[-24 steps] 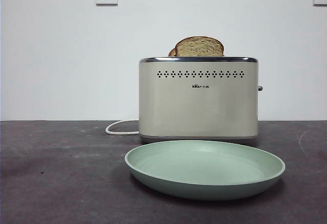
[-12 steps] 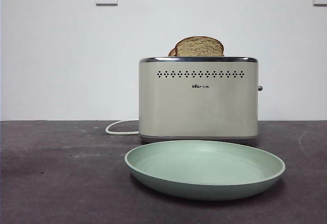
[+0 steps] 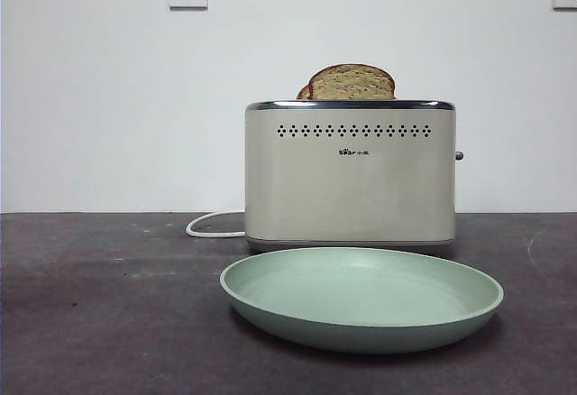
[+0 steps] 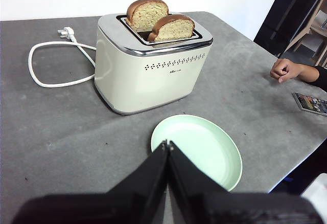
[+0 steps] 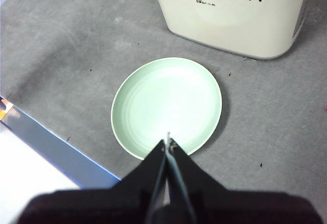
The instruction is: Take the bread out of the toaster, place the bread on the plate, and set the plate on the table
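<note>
The cream toaster point(image 3: 350, 174) stands mid-table, also seen as toaster point(image 4: 148, 65) and toaster point(image 5: 232, 14). The bread point(image 3: 352, 82) sticks up from the slot nearer the dotted side, shown as bread point(image 4: 173, 27); a second slice point(image 4: 147, 13) stands in the slot behind. The mint plate point(image 3: 361, 296) lies empty on the table point(image 3: 108, 305) in front of the toaster. My left gripper point(image 4: 167, 143) is shut and empty, hovering at the rim of the plate point(image 4: 196, 150). My right gripper point(image 5: 168, 142) is shut and empty over the rim of the plate point(image 5: 166, 106). Neither gripper shows in the front view.
A white cord point(image 4: 48, 63) with its plug point(image 4: 66, 31) loops beside the toaster. A person's hand point(image 4: 288, 70) and a phone point(image 4: 310, 103) rest at one table edge. A blue strip point(image 5: 51, 147) runs along the table edge near the right arm.
</note>
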You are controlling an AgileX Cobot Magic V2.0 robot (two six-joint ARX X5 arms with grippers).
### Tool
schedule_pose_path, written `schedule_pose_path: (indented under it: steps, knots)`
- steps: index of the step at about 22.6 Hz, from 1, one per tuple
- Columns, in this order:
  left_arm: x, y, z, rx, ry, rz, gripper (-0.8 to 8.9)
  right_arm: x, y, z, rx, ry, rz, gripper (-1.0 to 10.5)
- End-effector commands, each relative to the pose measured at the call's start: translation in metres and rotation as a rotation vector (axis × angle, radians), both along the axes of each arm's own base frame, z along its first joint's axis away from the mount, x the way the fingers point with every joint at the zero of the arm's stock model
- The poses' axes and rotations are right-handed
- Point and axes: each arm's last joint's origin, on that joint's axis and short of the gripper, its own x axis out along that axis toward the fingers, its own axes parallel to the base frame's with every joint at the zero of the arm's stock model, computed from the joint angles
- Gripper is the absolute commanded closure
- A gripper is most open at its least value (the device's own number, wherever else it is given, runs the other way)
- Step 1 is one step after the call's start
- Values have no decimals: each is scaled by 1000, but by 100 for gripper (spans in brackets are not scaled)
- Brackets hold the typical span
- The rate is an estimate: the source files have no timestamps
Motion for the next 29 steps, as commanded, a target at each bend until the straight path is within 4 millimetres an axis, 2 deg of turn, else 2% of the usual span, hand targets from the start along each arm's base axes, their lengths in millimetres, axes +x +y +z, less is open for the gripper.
schedule_pose_path:
  steps: [1,5,7,9,10,12,20,29]
  knots:
    - [0,0,1,8,-16,-10,821,0,0,1,-3,-12,12,955]
    - [0,0,1,7,-16,-9,789,0,0,1,-2,-11,12,909]
    - [0,0,1,7,-20,-9,608,0,0,1,0,-11,14,757]
    - [0,0,2,7,-29,-10,333,0,0,1,0,-11,14,573]
    - [0,0,2,7,-36,-10,251,0,0,1,0,-11,14,486]
    - [1,0,4,6,-60,-10,243,0,0,1,0,-11,14,422]
    - [16,-2,12,-19,-129,-66,244,0,0,1,0,-11,14,422]
    - [56,-11,18,-39,-192,-149,248,1,1,0,-1,-7,14,422]
